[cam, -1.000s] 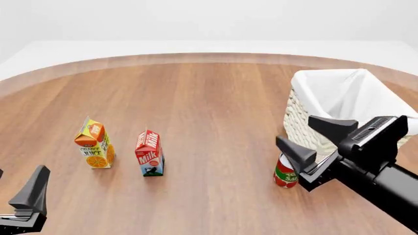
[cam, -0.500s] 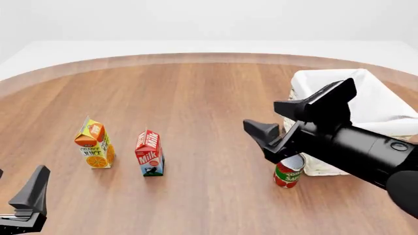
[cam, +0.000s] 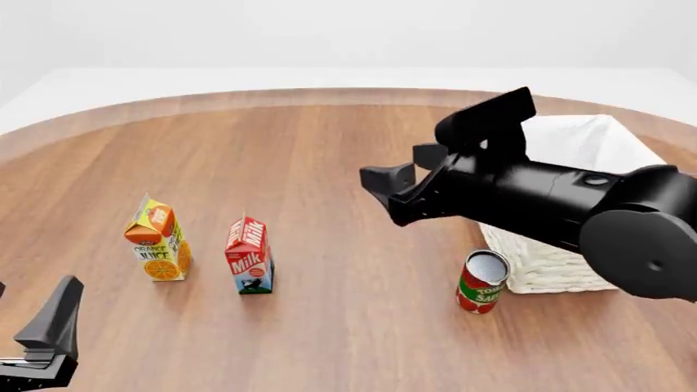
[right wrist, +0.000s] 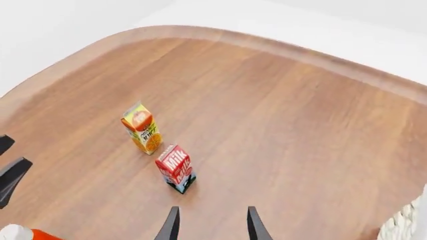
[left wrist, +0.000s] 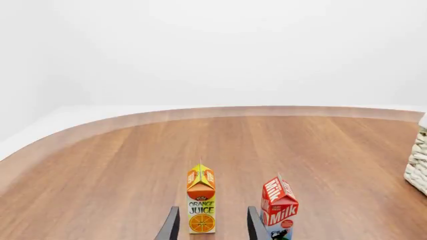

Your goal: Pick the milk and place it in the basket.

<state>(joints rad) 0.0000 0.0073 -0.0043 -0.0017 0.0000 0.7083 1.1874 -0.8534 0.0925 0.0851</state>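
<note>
The milk (cam: 250, 255), a small red carton with a blue-white lower part, stands upright on the table at the left, beside the juice carton (cam: 159, 240). The cream wicker basket (cam: 544, 265) sits at the right, partly hidden behind my right arm. Raised over the table's middle, my right gripper (cam: 406, 153) is open and holds nothing, well right of the milk. Its wrist view shows the milk (right wrist: 175, 167) ahead of the open gripper (right wrist: 212, 227). At the near left corner my left gripper (cam: 35, 298) is open and low. In the left wrist view the milk (left wrist: 279, 207) stands beside the fingers (left wrist: 254, 224).
A yellow-orange juice carton (left wrist: 201, 200) stands just left of the milk. A red tomato sauce can (cam: 481, 282) stands upright in front of the basket's near left corner. The wooden table's curved edge (cam: 326, 94) runs along the far side.
My right arm has risen and swung left, from beside the can and basket to above the table's middle. The left gripper, cartons and can have not moved.
</note>
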